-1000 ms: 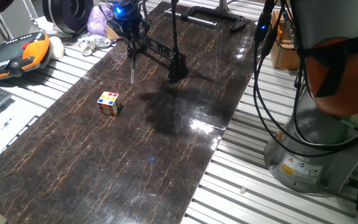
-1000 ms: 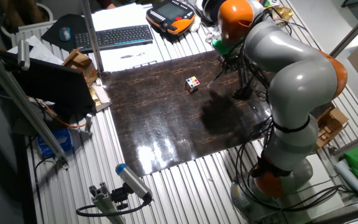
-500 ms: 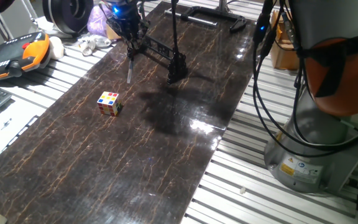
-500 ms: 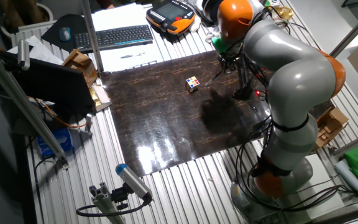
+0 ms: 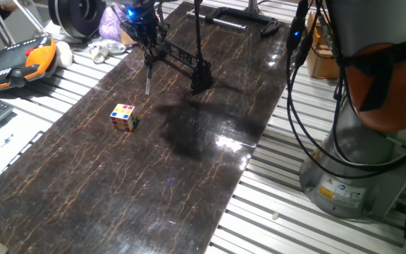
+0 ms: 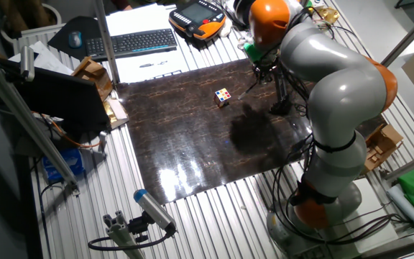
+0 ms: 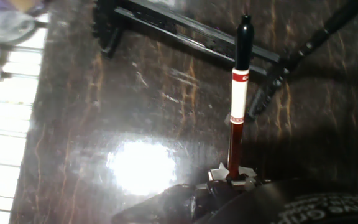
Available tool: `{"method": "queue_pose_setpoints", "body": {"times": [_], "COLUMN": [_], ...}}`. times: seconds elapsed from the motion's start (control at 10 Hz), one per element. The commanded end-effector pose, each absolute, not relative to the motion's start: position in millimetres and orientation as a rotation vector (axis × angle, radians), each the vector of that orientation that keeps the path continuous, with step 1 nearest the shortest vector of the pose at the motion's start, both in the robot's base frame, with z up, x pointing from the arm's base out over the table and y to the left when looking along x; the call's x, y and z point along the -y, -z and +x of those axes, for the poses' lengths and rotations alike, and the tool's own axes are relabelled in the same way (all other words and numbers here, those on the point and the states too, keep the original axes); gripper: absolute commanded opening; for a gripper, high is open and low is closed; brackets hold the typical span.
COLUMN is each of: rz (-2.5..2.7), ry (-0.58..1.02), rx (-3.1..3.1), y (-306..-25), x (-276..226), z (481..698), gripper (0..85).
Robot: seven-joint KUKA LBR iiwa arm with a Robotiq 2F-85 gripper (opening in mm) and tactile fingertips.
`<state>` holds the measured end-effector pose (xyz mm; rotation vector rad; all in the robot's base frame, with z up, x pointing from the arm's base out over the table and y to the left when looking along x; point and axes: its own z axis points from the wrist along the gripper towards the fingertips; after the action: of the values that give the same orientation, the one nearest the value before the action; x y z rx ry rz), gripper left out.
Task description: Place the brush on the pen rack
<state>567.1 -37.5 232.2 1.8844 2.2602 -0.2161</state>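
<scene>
One arm is working over the far end of the dark marbled bench [image 5: 189, 183], and its gripper [image 5: 144, 28] is hanging above the bench beside the pen rack [image 5: 182, 62]. The jaws are pinching the brush [image 5: 148, 76] at its upper end; in the hand view they are clamped narrowly around the dark red shaft of the brush [image 7: 238, 93]. The brush is hanging nearly upright beneath the gripper, its black lower tip pointing at the bench just beside the near side of the pen rack. Whether that tip is touching the bench cannot be told.

In the hand view the brush's black end is overlapping the long notched bar of the pen rack [image 7: 185, 31], while a white band with red edges is showing midway along the shaft. The brush is not lying in the notches.

A multicoloured puzzle cube [image 5: 124, 117] is sitting on the bench well apart from the pen rack, on the side nearer the camera. A flat black bracket [image 5: 242, 17] is lying beyond the pen rack at the far edge of the bench. In the other fixed view the gripper is largely hidden behind the arm's orange joint [image 6: 269, 17].
</scene>
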Motion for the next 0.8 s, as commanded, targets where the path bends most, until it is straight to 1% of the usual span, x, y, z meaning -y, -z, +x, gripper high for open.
{"method": "queue_pose_setpoints", "body": {"times": [0.0,0.1,0.4,0.7], "rz": [1.858,1.866,1.94,2.026], "ry": [0.22,0.2,0.239,0.24], "rx": [-2.253,-2.255,-2.22,-2.162], "y": [-232,-232,-233,-240], "x": [37,37,38,43], "z": [567,567,568,578], "gripper": [1.0,1.0,1.0,1.0]}}
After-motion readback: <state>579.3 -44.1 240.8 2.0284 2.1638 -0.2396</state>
